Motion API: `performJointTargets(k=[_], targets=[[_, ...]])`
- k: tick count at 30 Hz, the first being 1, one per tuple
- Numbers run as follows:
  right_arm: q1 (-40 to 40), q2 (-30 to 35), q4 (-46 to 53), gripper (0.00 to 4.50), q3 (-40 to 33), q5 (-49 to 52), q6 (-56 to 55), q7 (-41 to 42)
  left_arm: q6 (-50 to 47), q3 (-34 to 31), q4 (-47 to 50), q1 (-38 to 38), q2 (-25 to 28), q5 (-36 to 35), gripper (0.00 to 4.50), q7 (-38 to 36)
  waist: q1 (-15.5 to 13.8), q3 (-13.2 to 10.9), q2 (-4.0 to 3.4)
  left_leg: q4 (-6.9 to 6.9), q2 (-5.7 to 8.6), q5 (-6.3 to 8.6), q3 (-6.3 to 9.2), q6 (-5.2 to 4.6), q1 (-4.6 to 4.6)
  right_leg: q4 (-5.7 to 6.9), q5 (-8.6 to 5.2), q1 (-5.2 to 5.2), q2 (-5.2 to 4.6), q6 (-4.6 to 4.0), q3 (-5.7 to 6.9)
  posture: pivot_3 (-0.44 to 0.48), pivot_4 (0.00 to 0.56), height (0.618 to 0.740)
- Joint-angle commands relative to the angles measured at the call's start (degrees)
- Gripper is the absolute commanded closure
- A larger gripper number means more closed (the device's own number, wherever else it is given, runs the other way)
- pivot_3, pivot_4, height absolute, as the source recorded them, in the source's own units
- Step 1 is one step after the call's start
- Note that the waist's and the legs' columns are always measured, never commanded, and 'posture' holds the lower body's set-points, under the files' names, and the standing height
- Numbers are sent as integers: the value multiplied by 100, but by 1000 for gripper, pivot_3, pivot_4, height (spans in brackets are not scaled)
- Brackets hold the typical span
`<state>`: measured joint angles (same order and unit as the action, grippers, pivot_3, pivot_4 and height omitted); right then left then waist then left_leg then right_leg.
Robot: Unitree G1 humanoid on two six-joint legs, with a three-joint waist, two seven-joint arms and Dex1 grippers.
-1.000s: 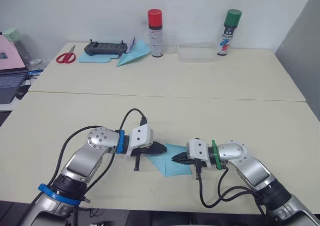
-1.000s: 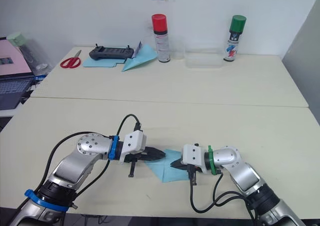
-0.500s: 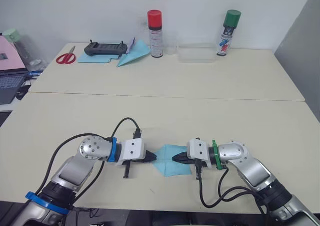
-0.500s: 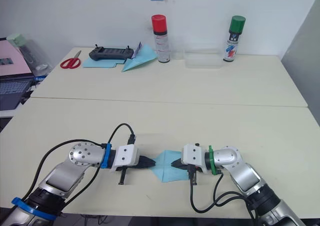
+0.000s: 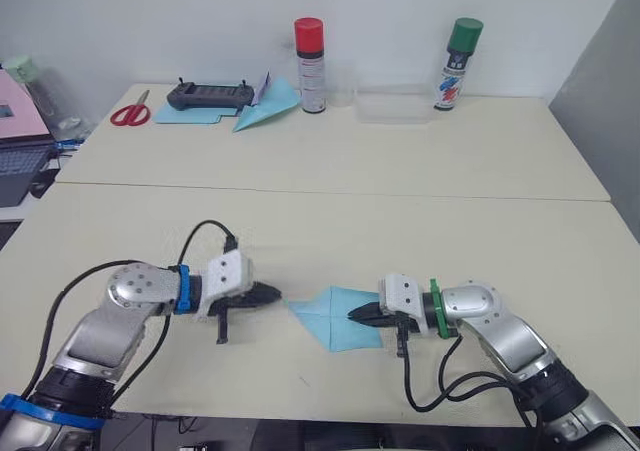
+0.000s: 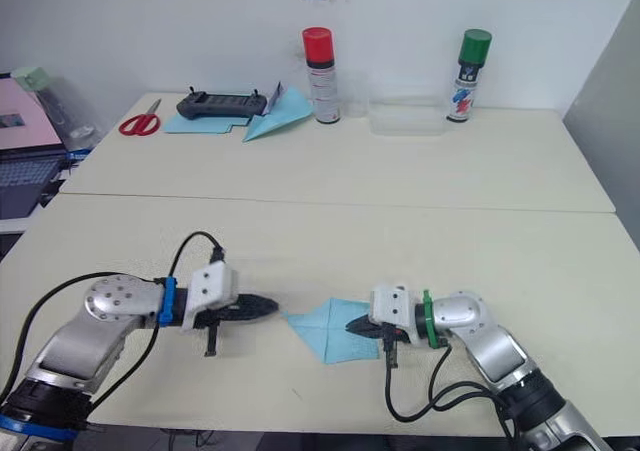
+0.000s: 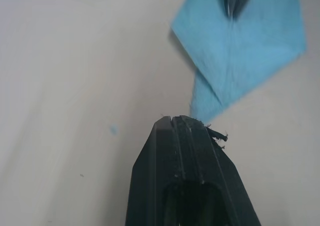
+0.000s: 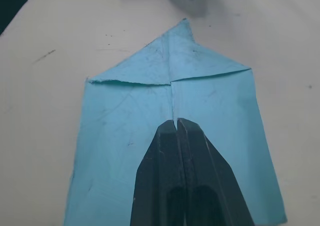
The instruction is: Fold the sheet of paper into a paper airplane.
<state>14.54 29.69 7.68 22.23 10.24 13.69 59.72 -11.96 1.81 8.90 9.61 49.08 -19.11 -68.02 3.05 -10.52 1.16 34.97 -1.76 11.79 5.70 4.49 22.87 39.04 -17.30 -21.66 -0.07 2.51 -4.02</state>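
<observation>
The sheet of paper [image 5: 338, 317] lies flat on the near table [image 5: 420, 236], low and centre in the head views; two corners are folded in to a point aimed at the frame's left, with a crease down the middle. The right gripper [image 5: 356, 315] rests on the sheet's centre line, fingers pressed together, tips down on the paper; the right wrist view shows the closed fingers [image 8: 176, 162] over the crease. The left gripper [image 5: 272, 293] sits just left of the sheet's point, apart from it, fingers together and holding nothing. Along the far edge of the rear table stand a red-capped spray can [image 5: 311, 66] and a green-capped spray can [image 5: 457, 63]; at upper left lie scissors [image 5: 131, 112], a black controller [image 5: 211, 95] and a blue paper dart [image 5: 268, 108].
</observation>
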Motion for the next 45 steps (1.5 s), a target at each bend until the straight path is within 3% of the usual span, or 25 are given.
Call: performJointTargets(k=[1,4,12,13,19,22,32,36,40,45], targets=[[88,24,715,4087,-646,915,871,-1,-246,-517,593,-201,164,-575,3788,-120,0,-1,-1,-1,1,0,-1,0,5,0,0,-5,-1,0,-1,0,150,740],[123,118,1005,3229,-978,1391,1519,-51,-480,-759,1001,-460,265,-913,2904,-215,11,-2,0,-6,1,1,-2,0,3,0,0,-7,-2,-1,-2,0,150,740],[174,-48,508,232,-1223,1617,2201,-468,-735,-849,1274,-614,331,-1198,250,-328,8,-3,0,-3,0,0,-6,0,0,0,-2,-5,0,-4,-4,0,150,740],[172,-76,446,218,-1178,1622,2253,-468,-760,-829,1288,-636,342,-1201,26,-358,9,-3,0,-3,0,0,-5,0,1,0,-2,-6,0,-3,-4,0,150,740],[188,-351,126,218,-785,1431,2277,-509,-545,-822,1211,-697,245,-978,26,-246,10,-6,-4,-10,-3,1,-5,0,4,-1,-4,-13,2,-6,-2,0,150,740],[135,-371,287,842,-727,1529,2318,-388,-535,-790,1249,-745,280,-893,0,-190,10,-6,-4,-9,-2,1,-6,0,3,-1,-4,-12,2,-6,-3,0,150,740],[108,-377,392,4487,-870,1703,2347,-366,-499,-662,1346,-740,104,-776,0,77,9,-6,-4,-8,-2,1,-6,0,3,-1,-4,-11,2,-6,-3,0,150,740],[203,-530,491,4487,-1184,1697,1870,-498,-674,-692,1426,-776,102,-867,0,146,9,-7,-3,-8,-2,1,-5,0,3,-1,-4,-12,2,-6,-3,0,150,740],[634,-178,618,4487,-1072,699,-4,-219,-920,-1000,997,-425,185,-1024,0,224,15,-17,-11,-5,-2,0,-10,0,3,1,0,-13,2,-1,-5,0,150,740],[353,201,239,4487,-700,-605,-2597,-285,-987,-827,1222,-330,-41,-1064,0,406,-26,-11,0,-10,-1,1,-5,1,5,-8,-4,-9,0,1,3,0,150,740]])
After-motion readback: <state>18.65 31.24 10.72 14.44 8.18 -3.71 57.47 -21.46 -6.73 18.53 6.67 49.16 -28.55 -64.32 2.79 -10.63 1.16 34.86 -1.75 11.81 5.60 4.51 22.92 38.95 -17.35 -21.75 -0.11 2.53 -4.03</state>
